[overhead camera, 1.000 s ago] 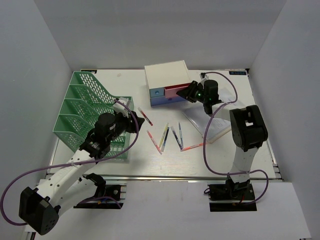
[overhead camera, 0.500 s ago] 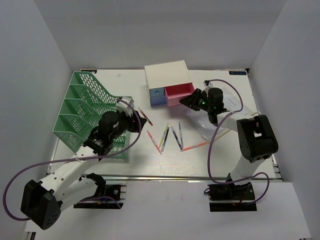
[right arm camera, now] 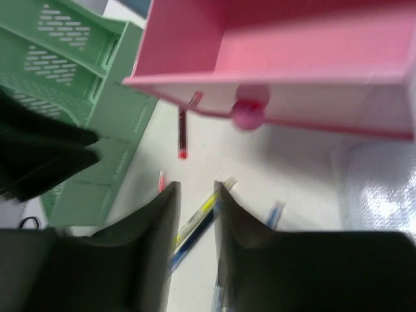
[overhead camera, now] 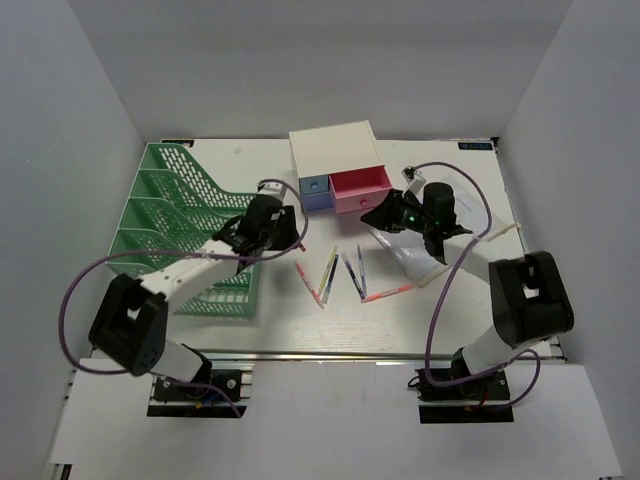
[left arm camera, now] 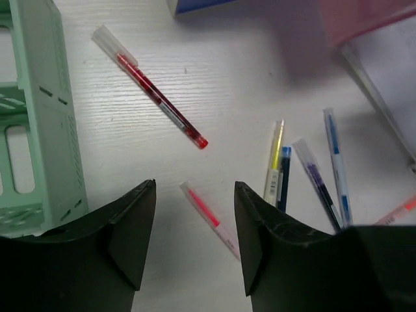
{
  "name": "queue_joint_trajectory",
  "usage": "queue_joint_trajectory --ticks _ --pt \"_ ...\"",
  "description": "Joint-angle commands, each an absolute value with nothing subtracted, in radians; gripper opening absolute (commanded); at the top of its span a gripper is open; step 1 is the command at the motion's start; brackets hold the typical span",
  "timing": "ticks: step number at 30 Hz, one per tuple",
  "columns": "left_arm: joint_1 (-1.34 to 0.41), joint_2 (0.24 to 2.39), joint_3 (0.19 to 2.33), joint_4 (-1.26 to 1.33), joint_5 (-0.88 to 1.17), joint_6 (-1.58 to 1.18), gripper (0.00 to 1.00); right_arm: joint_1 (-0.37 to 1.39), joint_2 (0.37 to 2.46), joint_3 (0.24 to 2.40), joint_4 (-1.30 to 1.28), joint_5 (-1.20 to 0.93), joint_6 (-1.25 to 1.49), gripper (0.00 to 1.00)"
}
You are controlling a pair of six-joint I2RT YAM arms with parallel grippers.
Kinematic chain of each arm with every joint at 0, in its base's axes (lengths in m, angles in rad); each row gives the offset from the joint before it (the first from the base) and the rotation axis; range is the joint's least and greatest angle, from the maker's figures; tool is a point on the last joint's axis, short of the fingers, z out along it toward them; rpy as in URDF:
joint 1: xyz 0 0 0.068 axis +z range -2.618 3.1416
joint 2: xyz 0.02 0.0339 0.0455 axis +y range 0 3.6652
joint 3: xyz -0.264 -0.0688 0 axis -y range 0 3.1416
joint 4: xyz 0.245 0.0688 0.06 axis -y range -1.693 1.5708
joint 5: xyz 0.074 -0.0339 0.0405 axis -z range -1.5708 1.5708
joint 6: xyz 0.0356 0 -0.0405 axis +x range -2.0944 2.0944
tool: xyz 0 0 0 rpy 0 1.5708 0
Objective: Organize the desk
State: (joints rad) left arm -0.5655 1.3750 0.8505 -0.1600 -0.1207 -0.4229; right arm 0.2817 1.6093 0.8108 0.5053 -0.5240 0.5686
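Observation:
The off-white desk (overhead camera: 250, 320) carries several loose pens. A red pen (left arm camera: 153, 97) lies by the green rack. A pink pen (left arm camera: 211, 218), a yellow pen (left arm camera: 276, 156) and blue pens (left arm camera: 335, 166) lie fanned out in the middle (overhead camera: 340, 275). My left gripper (overhead camera: 290, 235) hovers open and empty well above the desk, with nothing between its fingers (left arm camera: 195, 188). My right gripper (overhead camera: 385, 214) is slightly open and empty (right arm camera: 195, 188). It sits just in front of the pulled-out pink drawer (right arm camera: 279, 58) and below its knob (right arm camera: 248, 114).
A white drawer box (overhead camera: 333, 150) stands at the back, with a blue drawer (overhead camera: 316, 192) beside the open pink one (overhead camera: 358, 187). A green mesh file rack (overhead camera: 170, 220) fills the left side. A white booklet (overhead camera: 430, 262) lies under the right arm. Grey walls enclose the desk.
My right gripper pulled the pink drawer out, let go of the knob and backed off. My left gripper came down lower and turned.

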Motion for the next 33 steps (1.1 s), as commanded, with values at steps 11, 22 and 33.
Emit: queue_joint_trajectory --ticks 11,22,33 --pt "-0.641 1.788 1.236 -0.515 -0.455 -0.731 0.50 0.256 1.117 0.741 0.210 -0.509 0.064 0.36" --pt "-0.652 1.916 1.354 -0.545 -0.485 -0.830 0.51 0.178 0.954 0.655 0.262 -0.525 0.049 0.46" --pt "-0.652 1.948 1.348 -0.514 -0.518 -0.897 0.50 0.137 0.937 0.634 0.285 -0.561 0.071 0.46"
